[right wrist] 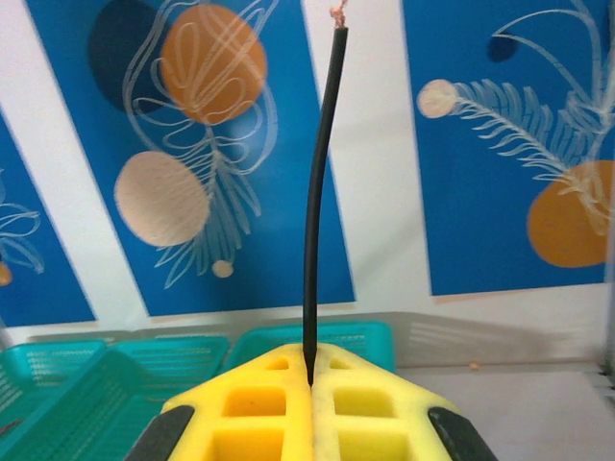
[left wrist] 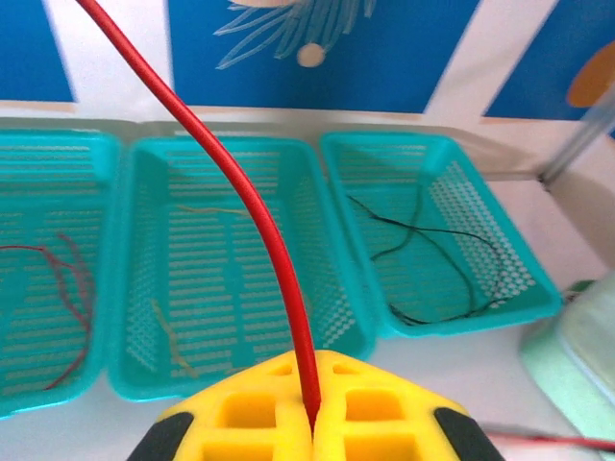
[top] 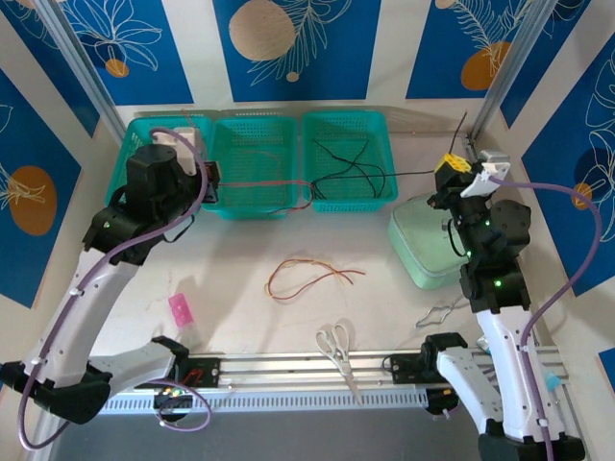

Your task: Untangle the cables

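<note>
My left gripper (left wrist: 312, 423) is shut on a red cable (left wrist: 240, 192) that rises from between its yellow pads and leaves the top of the left wrist view. From above, this gripper (top: 209, 179) sits at the left basket's right end, and the red cable (top: 259, 182) runs right across the middle basket. My right gripper (right wrist: 309, 379) is shut on a black cable (right wrist: 315, 192) whose bare tip points up. It (top: 452, 165) hangs right of the right basket, where the black cable (top: 351, 173) lies looped. Red and yellow-tan cables (top: 307, 277) lie loose mid-table.
Three teal baskets (top: 258, 206) line the back. The left one holds a dark thin cable (left wrist: 67, 279), the middle a yellow-tan one (left wrist: 168, 331). A pale green box (top: 423, 250) stands at the right, with scissors (top: 334, 344), a wire clip (top: 440, 312) and a pink piece (top: 181, 307) near the front.
</note>
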`<state>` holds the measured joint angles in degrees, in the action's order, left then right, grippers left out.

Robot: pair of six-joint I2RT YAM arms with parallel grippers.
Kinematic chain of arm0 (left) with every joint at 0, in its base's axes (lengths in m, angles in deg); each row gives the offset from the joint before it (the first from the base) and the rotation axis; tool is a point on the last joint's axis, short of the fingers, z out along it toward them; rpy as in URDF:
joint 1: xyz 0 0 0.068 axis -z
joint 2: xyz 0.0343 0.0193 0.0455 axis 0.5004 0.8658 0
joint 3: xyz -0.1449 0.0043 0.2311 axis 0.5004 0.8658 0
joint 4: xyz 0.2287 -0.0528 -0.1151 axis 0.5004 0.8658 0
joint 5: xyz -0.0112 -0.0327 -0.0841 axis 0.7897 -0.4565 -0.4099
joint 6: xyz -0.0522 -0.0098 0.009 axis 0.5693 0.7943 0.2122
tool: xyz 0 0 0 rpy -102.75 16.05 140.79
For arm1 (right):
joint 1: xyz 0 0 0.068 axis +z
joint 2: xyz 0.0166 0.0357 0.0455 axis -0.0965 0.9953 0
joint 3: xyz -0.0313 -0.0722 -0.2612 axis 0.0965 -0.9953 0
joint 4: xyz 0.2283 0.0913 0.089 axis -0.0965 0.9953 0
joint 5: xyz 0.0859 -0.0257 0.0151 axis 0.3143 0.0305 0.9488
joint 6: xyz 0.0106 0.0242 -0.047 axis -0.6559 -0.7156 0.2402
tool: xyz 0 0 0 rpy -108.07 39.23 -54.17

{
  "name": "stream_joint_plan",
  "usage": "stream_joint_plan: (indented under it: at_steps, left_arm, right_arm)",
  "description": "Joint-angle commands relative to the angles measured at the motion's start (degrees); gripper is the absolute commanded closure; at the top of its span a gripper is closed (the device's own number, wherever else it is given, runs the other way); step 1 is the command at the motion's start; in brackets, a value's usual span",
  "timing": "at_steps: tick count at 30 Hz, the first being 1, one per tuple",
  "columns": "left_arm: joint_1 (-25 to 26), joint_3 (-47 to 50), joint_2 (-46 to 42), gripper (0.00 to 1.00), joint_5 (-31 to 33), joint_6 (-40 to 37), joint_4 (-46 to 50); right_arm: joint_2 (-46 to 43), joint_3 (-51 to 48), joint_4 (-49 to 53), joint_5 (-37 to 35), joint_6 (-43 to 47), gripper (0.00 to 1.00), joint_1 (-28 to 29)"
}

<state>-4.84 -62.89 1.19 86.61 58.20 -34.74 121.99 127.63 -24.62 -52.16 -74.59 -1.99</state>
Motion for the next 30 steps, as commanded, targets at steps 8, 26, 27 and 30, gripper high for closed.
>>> stream_joint_plan:
  at_steps: [8, 26, 27, 30]
  left_arm:
    - [-3.8, 3.9, -6.2, 1.0, 13.1, -4.2, 4.2]
    - [-5.0, 7.2, -10.4, 1.0, 16.6, -2.6, 0.5]
    - [-5.0, 7.4, -10.4, 1.0, 16.3, -2.5, 0.4]
    - [-5.0, 8.0, -10.3, 1.0, 15.0, -2.2, -0.2]
  right_arm:
    - [-1.7, 2.2, 1.9, -12.4, -0.1, 1.0, -10.0]
    - [-0.8, 4.3, 4.5, -1.7, -8.8, 1.0, -18.0]
    - [-0.1, 5.4, 4.4, -0.2, -9.5, 1.0, -17.8]
    - [3.5, 10.4, 5.2, 4.2, -13.0, 1.0, -17.1]
